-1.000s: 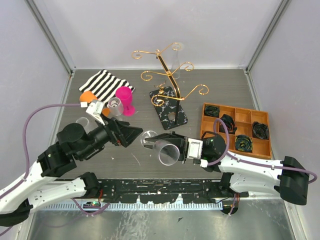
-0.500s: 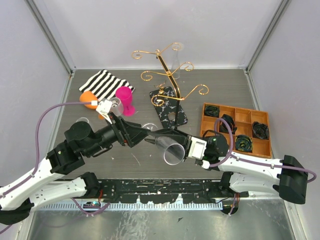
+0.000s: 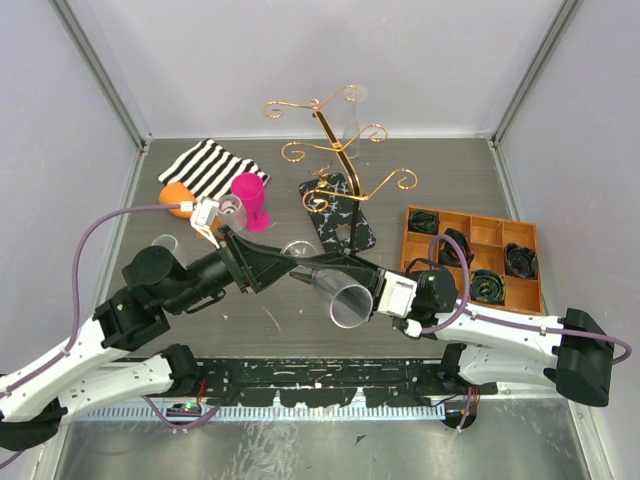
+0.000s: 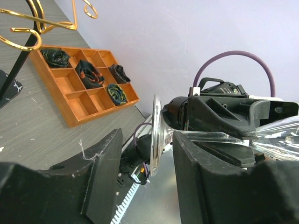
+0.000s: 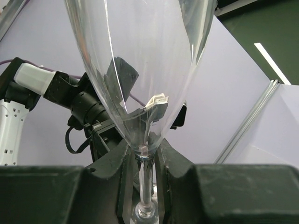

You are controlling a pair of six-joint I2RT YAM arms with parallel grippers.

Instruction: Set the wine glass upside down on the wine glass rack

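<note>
A clear wine glass [image 3: 345,300] hangs above the table in the middle, its bowl pointing toward the near edge. My right gripper [image 3: 320,272] is shut on its thin stem just under the bowl [image 5: 140,70], as the right wrist view [image 5: 145,154] shows. My left gripper [image 3: 290,268] comes in from the left, its jaws either side of the glass's round foot [image 4: 157,126]. The foot stands edge-on close to the right finger [image 4: 201,177], with a gap to the left finger [image 4: 100,177]. The gold wire wine glass rack [image 3: 335,150] stands at the back centre on its black marbled base [image 3: 340,215].
An orange compartment tray [image 3: 472,258] with dark coiled items lies at the right. A pink glass [image 3: 248,195], a small clear glass [image 3: 232,212], an orange object [image 3: 178,198] and a striped cloth [image 3: 208,168] sit at the back left. A clear cup [image 3: 165,243] is near the left arm.
My left gripper has reached right to the glass's foot and its jaws have narrowed around it. The right gripper has kept its hold on the stem, shifting slightly.
</note>
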